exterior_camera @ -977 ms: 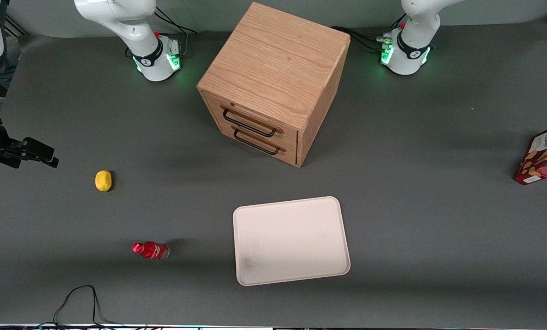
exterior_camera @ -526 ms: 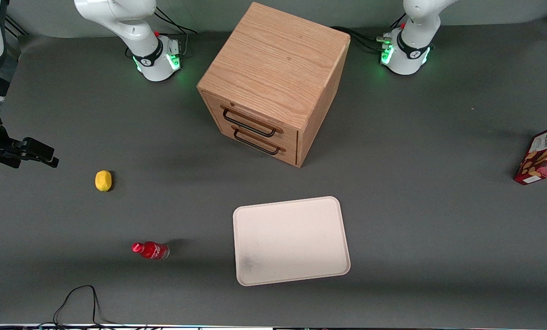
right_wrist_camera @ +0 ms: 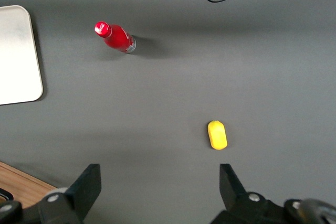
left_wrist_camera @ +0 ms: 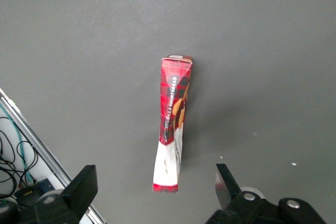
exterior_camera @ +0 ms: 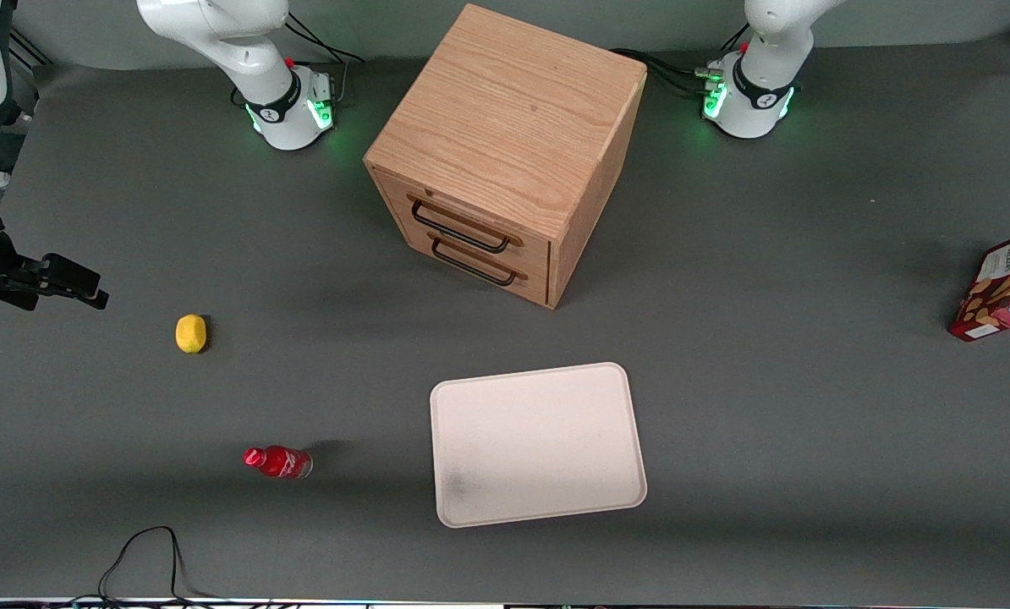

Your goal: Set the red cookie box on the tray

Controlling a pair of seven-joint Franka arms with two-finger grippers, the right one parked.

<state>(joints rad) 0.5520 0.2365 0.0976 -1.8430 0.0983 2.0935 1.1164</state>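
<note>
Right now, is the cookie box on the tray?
No, the red cookie box lies on the table, well apart from the tray; the open gripper hovers above it.

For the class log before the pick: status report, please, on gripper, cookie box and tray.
Gripper above the red cookie box, jaws open, holding nothing. Box lies on the table at the working arm's end. Tray bare. Nothing between box and tray.

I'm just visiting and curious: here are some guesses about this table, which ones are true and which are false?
1. The red cookie box already lies on the tray. False: it lies on the table, toward the working arm's end.
2. The gripper hangs open above the box. True.
3. Both drawers of the wooden cabinet are shut. True.
4. The lemon sits on the tray. False: it lies on the table toward the parked arm's end.
5. The tray holds nothing. True.
</note>
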